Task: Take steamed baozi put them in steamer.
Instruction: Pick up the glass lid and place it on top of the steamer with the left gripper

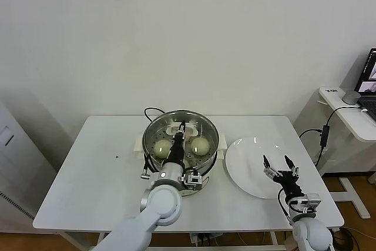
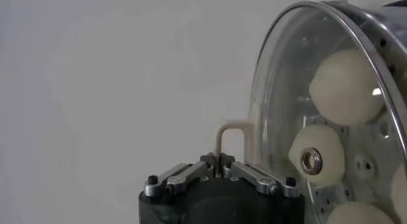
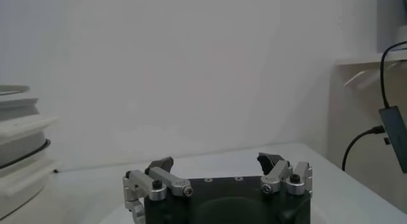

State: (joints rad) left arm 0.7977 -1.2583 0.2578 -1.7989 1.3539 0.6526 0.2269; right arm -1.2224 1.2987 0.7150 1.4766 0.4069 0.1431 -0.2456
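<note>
steamer (image 1: 180,139) mouth: glass lid (image 2: 286,85) and left gripper (image 1: 182,126) are blocking entry | plate (image 1: 249,166): lying bare, right gripper (image 1: 279,164) hovering over its near edge | table's (image 1: 100,168) left side: offering open passage

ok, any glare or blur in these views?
Head view: even light, soft shadow under the table. Left wrist view: bright streak along the glass lid rim, buns behind it look soft. Right wrist view: washed-out wall, the gripper itself reads clearly.

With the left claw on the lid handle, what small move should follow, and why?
Probably open the left claw and lift clear: it is shut on the handle, and the lid appears seated over the steamer with baozi inside.
</note>
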